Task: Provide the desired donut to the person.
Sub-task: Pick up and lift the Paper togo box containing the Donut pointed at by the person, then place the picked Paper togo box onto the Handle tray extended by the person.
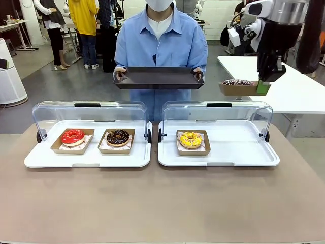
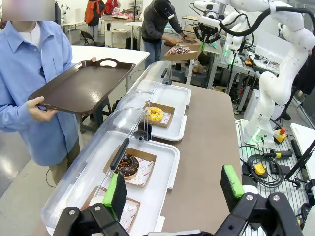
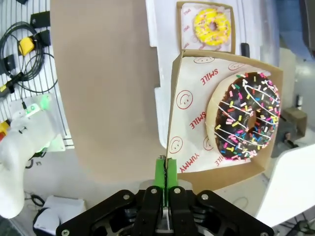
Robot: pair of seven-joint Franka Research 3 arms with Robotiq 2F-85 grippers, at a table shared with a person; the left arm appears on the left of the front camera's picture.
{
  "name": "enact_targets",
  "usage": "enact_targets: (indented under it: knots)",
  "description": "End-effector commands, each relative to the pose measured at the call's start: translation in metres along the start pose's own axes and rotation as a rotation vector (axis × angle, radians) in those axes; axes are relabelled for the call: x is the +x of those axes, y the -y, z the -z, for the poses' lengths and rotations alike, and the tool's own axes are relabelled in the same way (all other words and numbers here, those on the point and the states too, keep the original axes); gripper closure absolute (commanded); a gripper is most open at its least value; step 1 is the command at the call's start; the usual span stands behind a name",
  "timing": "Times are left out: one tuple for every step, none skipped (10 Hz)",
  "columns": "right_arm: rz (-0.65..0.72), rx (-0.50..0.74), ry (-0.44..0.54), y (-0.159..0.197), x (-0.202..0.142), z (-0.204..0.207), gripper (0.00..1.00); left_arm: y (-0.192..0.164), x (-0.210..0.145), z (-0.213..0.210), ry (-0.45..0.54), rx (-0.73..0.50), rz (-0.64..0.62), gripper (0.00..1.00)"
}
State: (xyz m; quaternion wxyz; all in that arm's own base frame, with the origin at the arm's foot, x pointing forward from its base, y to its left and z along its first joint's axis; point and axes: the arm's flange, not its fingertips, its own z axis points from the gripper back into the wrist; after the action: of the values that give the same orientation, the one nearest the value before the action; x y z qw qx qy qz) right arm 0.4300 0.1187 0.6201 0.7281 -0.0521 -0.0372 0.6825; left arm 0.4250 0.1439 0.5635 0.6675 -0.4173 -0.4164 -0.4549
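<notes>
the chocolate sprinkled donut (image 3: 246,118) sat in its cardboard tray (image 3: 194,98), held up in the air off to the right. in the front view it was beyond the right display tray (image 1: 238,155) and about level with the dark serving tray (image 1: 159,79). my right gripper (image 3: 165,172) had its green pads pinched tight on the near rim of that cardboard tray, with only the card between them. the person (image 1: 160,40) stood at the far side, holding the serving tray flat in both hands, well to the left of the carried donut. my left gripper (image 2: 173,189) hung spread wide with nothing between its fingers, above the end of the left display tray (image 1: 86,158) and the table (image 1: 162,203) beside it. on that tray a red glazed donut (image 1: 73,136) and a chocolate donut (image 1: 118,137) lay side by side in their own card trays. a yellow donut (image 1: 190,139) lay on the right display tray. both clear lids (image 1: 89,111) stood open.
</notes>
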Motion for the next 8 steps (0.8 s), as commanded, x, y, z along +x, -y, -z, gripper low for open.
enact_targets:
  knots:
    - [0.003, 0.0, -0.001, -0.0065, -0.0019, -0.0065, 1.0, 0.0007, 0.0016, -0.001, 0.008, -0.001, 0.006, 0.0]
    - [0.003, 0.0, -0.001, -0.0065, -0.0019, -0.0065, 1.0, 0.0007, 0.0016, -0.001, 0.008, -0.001, 0.006, 0.0]
    - [0.003, 0.0, -0.001, -0.0065, -0.0019, -0.0065, 1.0, 0.0007, 0.0016, -0.001, 0.008, -0.001, 0.006, 0.0]
    - [0.003, 0.0, -0.001, -0.0065, -0.0019, -0.0065, 1.0, 0.0007, 0.0016, -0.001, 0.008, -0.001, 0.006, 0.0]
    - [0.003, 0.0, -0.001, -0.0065, -0.0019, -0.0065, 1.0, 0.0007, 0.0016, -0.001, 0.008, -0.001, 0.006, 0.0]
    - [0.003, 0.0, -0.001, -0.0065, -0.0019, -0.0065, 1.0, 0.0007, 0.0016, -0.001, 0.008, -0.001, 0.006, 0.0]
    - [0.003, 0.0, -0.001, -0.0065, -0.0019, -0.0065, 1.0, 0.0007, 0.0016, -0.001, 0.008, -0.001, 0.006, 0.0]
    - [0.003, 0.0, -0.001, -0.0065, -0.0019, -0.0065, 1.0, 0.0007, 0.0016, -0.001, 0.008, -0.001, 0.006, 0.0]
